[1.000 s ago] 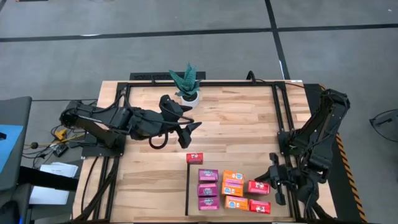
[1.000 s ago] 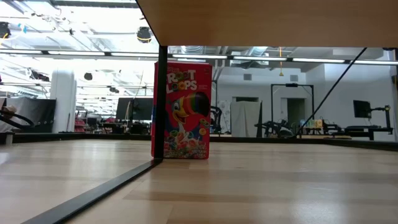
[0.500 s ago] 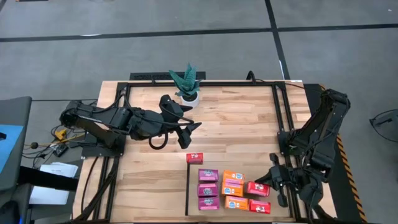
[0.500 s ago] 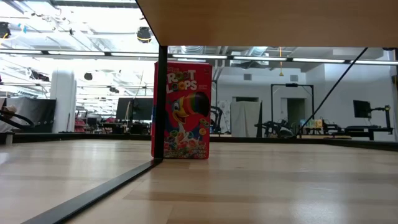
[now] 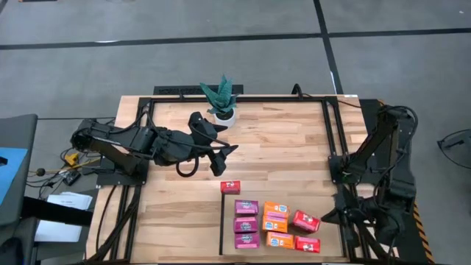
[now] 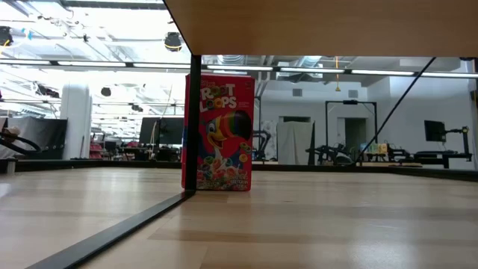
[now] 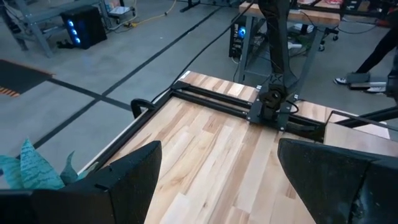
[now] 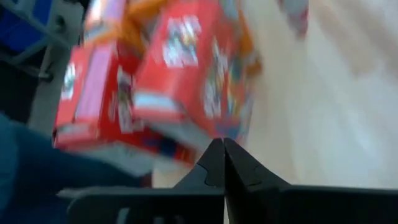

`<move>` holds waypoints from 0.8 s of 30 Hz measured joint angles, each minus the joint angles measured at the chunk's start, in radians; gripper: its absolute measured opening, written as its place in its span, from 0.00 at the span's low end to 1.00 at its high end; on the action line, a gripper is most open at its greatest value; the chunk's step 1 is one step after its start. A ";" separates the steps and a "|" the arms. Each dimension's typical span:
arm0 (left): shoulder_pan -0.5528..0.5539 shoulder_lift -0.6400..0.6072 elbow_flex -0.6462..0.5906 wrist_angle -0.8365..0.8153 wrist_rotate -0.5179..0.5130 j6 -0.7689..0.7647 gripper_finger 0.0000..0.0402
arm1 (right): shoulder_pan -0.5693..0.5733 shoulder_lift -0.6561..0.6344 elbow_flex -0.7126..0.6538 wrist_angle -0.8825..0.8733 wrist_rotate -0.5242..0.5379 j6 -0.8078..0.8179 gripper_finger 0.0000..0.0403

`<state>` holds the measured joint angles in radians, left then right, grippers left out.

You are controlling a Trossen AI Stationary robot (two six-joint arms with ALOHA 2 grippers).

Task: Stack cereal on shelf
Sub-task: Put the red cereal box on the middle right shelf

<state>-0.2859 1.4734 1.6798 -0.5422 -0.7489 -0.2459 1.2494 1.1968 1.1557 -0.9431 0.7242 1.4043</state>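
Right claw (image 8: 222,155): fingers pressed together, empty, just beside a tilted red cereal box (image 5: 305,220) on the shelf (image 5: 228,246); printed front blurred in the wrist view. Left claw (image 5: 224,149): spread, empty, over bare tabletop (image 5: 280,140), well apart from the boxes.

high: overhead, straight down | low: tabletop level, near red cereal box (image 6: 217,132), shared with high (image 5: 231,187)
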 joint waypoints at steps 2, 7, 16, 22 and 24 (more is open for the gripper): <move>0.000 0.000 0.000 -0.007 0.000 -0.001 0.78 | 0.010 0.010 0.001 0.007 -0.053 0.039 0.02; 0.000 0.000 0.000 -0.009 0.000 -0.002 0.78 | 0.014 0.056 0.001 0.036 -0.073 0.068 0.04; 0.000 0.000 0.000 -0.005 0.011 -0.056 0.78 | -0.074 0.048 0.001 -0.026 -0.076 -0.071 0.02; 0.007 0.000 0.000 0.000 0.059 -0.099 0.78 | -0.165 -0.088 0.001 -0.040 -0.163 -0.263 0.03; 0.008 0.000 0.000 0.000 0.061 -0.099 0.78 | -0.229 -0.125 0.001 -0.019 -0.217 -0.363 0.02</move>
<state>-0.2775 1.4734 1.6798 -0.5422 -0.6883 -0.3450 1.0200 1.0717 1.1568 -0.9621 0.5072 1.0411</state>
